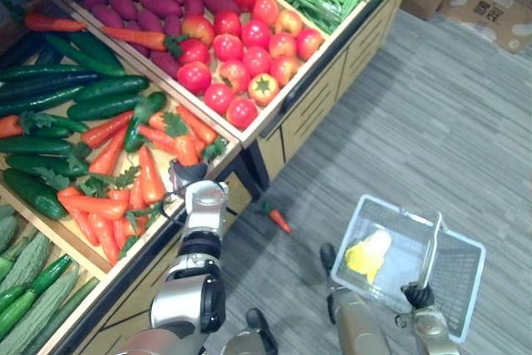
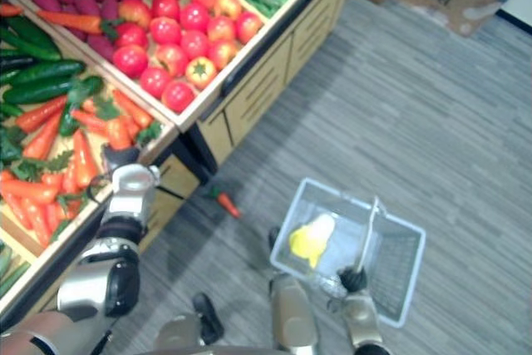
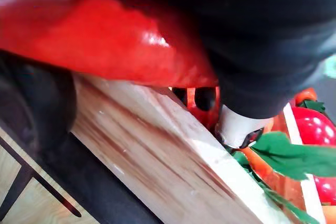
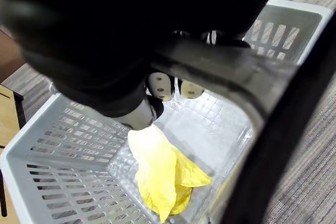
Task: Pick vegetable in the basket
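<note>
Left eye view, left robot hand (image 1: 189, 174) closing on red-orange vegetable, right robot hand (image 1: 418, 295) gripping basket (image 4: 58, 145)

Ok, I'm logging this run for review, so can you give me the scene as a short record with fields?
left hand: at front edge of carrot bin, red-orange vegetable right against it; whether held is unclear
right hand: curled round the handle of the basket
inside basket: one yellow item
floor: one carrot beside the stand
</note>
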